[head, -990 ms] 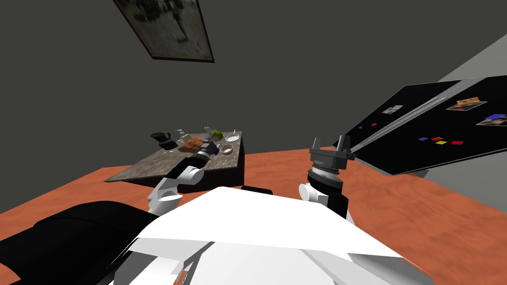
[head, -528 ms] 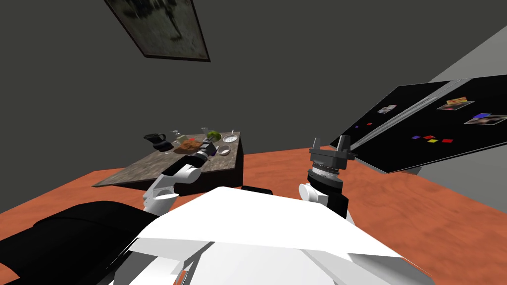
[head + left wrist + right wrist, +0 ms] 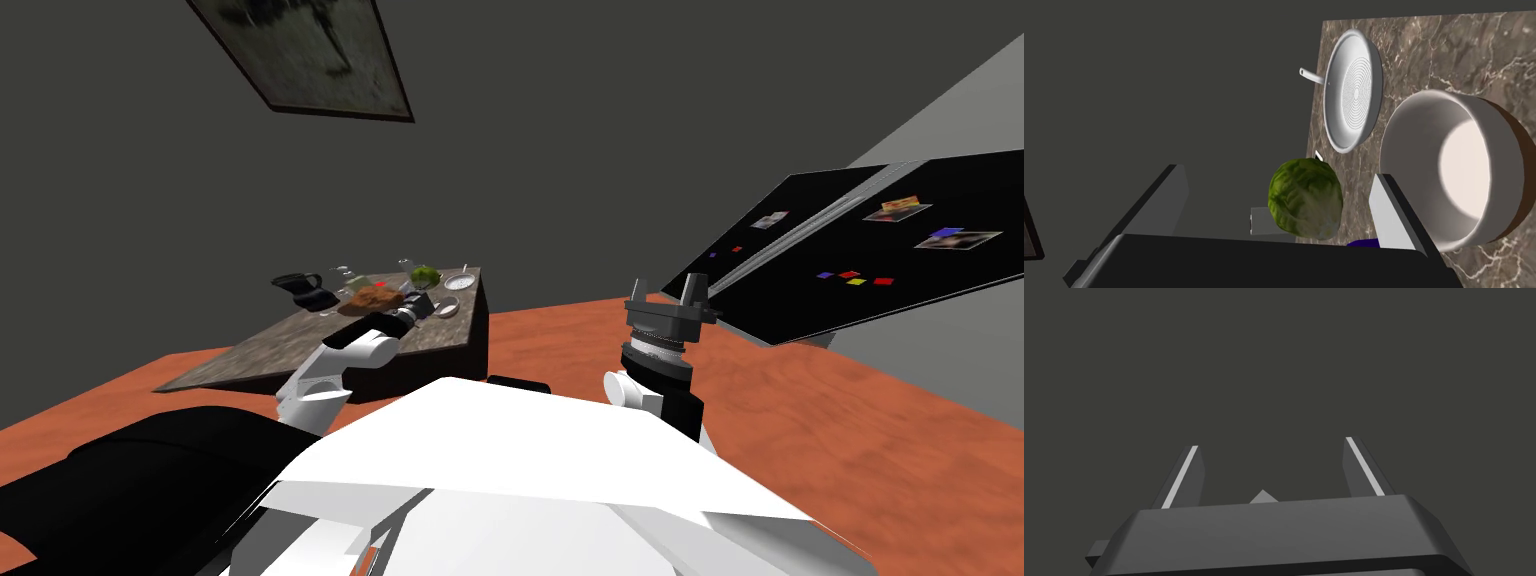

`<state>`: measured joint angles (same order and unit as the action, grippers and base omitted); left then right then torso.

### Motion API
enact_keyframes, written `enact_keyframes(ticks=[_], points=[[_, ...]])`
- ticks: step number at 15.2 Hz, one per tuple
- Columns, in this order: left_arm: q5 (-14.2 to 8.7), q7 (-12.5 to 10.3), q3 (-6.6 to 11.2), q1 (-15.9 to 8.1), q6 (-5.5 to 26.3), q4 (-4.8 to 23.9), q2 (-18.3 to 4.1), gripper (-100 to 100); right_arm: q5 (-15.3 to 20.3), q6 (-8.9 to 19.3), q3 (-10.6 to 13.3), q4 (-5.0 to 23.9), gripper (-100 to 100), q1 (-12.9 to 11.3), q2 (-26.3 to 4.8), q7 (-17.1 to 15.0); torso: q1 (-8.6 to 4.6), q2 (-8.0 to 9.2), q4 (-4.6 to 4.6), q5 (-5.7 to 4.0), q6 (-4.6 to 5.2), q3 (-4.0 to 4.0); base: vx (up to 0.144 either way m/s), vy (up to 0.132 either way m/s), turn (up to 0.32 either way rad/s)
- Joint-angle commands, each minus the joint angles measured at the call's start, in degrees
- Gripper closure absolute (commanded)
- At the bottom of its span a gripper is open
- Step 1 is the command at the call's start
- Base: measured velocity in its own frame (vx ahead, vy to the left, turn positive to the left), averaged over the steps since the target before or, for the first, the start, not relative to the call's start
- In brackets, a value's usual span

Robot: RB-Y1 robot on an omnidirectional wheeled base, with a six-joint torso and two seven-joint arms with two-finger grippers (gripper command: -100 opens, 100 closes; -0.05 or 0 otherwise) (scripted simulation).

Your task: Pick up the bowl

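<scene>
The bowl [image 3: 1454, 170] is white inside with a brown outer wall and stands upright on the marble table top [image 3: 1474, 50]. In the head view the bowl [image 3: 448, 306] sits near the table's right end. My left gripper [image 3: 1279, 200] is open, and the bowl lies just outside one of its fingers [image 3: 1394, 215]. A green lettuce head [image 3: 1305, 197] shows between the fingers, farther along. In the head view the left gripper [image 3: 420, 303] hovers over the table beside the bowl. My right gripper [image 3: 668, 295] is raised off to the right, open with nothing in it [image 3: 1271, 458].
A round white pan [image 3: 1354, 90] with a short handle lies past the bowl near the table's edge. A black jug [image 3: 298, 290] and a brown lump [image 3: 375, 297] stand farther left. A black fridge door [image 3: 850, 260] with magnets slants at right.
The whole head view has slid left, so my whole body has moved. My left arm has reached a little farther over the table towards the bowl. The right arm has not moved.
</scene>
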<state>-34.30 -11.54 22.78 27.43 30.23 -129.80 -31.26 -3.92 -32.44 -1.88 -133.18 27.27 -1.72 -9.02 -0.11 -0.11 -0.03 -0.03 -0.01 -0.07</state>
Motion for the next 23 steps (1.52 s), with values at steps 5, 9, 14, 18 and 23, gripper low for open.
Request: enact_keyframes(ticks=[5, 9, 14, 18, 23], points=[[-4.08, -1.59, 2.26, 0.83, 6.94, 1.90, -2.82, -100, 0.00, 0.00, 0.00, 0.00, 0, 0.00, 0.00, 0.00, 0.03, -0.06, -0.01, 0.01, 0.02, -0.03, 0.048, -0.021, -0.052], [-5.97, -2.30, 3.24, 1.09, 11.48, 2.94, -4.13, -100, 0.00, 0.00, 0.00, 0.00, 0, 0.00, 0.00, 0.00, 0.06, -0.04, 0.00, 0.01, 0.02, -0.02, 0.043, -0.013, -0.033], [-7.85, -2.96, 4.16, 1.37, 16.74, 4.01, -5.40, -100, 0.00, 0.00, 0.00, 0.00, 0, 0.00, 0.00, 0.00, 0.07, -0.07, -0.02, 0.02, 0.01, -0.04, 0.046, -0.011, -0.035], [-11.51, -4.09, 5.80, 1.97, 22.20, 6.20, -7.83, -100, 0.00, 0.00, 0.00, 0.00, 0, 0.00, 0.00, 0.00, 0.08, -0.06, -0.01, 0.02, 0.01, -0.03, 0.051, -0.006, -0.050], [-13.27, -4.58, 6.53, 2.29, 27.59, 7.30, -8.99, -100, 0.00, 0.00, 0.00, 0.00, 0, 0.00, 0.00, 0.00, 0.10, -0.03, 0.00, 0.02, 0.01, -0.02, 0.047, -0.001, -0.038]])
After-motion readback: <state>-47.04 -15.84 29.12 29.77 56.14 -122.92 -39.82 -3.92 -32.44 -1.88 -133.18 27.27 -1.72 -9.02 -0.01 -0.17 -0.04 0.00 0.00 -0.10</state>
